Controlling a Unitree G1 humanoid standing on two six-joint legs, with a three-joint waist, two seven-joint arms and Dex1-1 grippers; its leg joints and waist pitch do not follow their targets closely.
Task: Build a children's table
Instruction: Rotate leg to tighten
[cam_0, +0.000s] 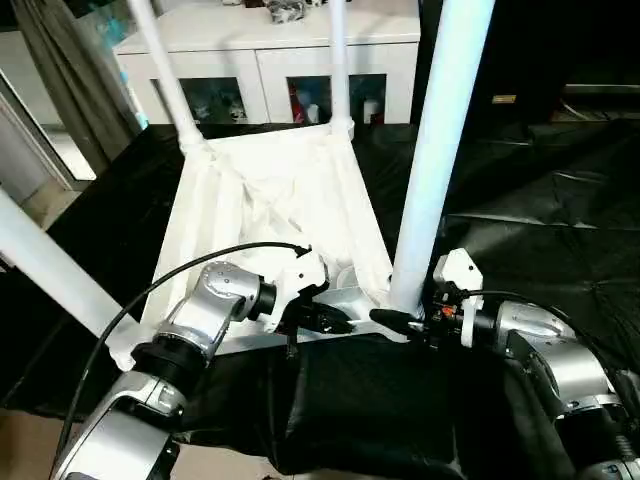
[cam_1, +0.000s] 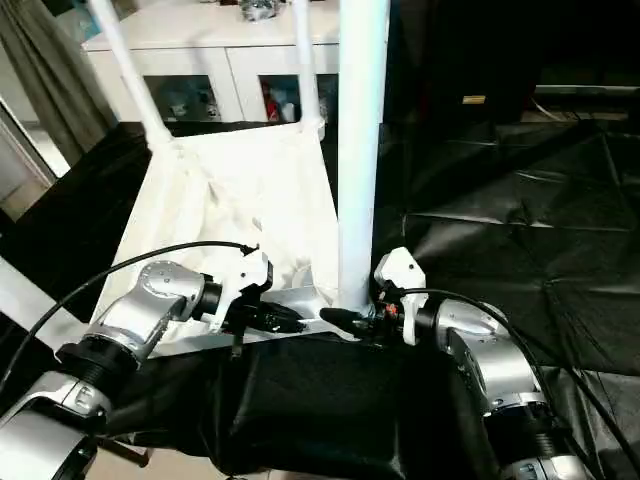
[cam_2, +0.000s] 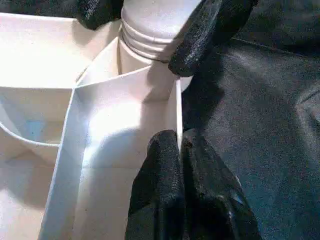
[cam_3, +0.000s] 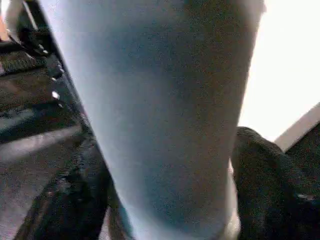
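Children's table (cam_0: 270, 200) lies inverted; our left fingers (cam_2: 170, 165) pinch its rim steady while right fingers (cam_2: 205, 35) grasp the near leg (cam_0: 430, 160).

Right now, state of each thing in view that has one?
children's table: upside down on the black cloth, ribbed underside up.
near leg: upright in its corner socket.
left gripper: shut on the tabletop's edge wall.
right gripper: fingers around the near leg's base.
cabinet: doors closed.
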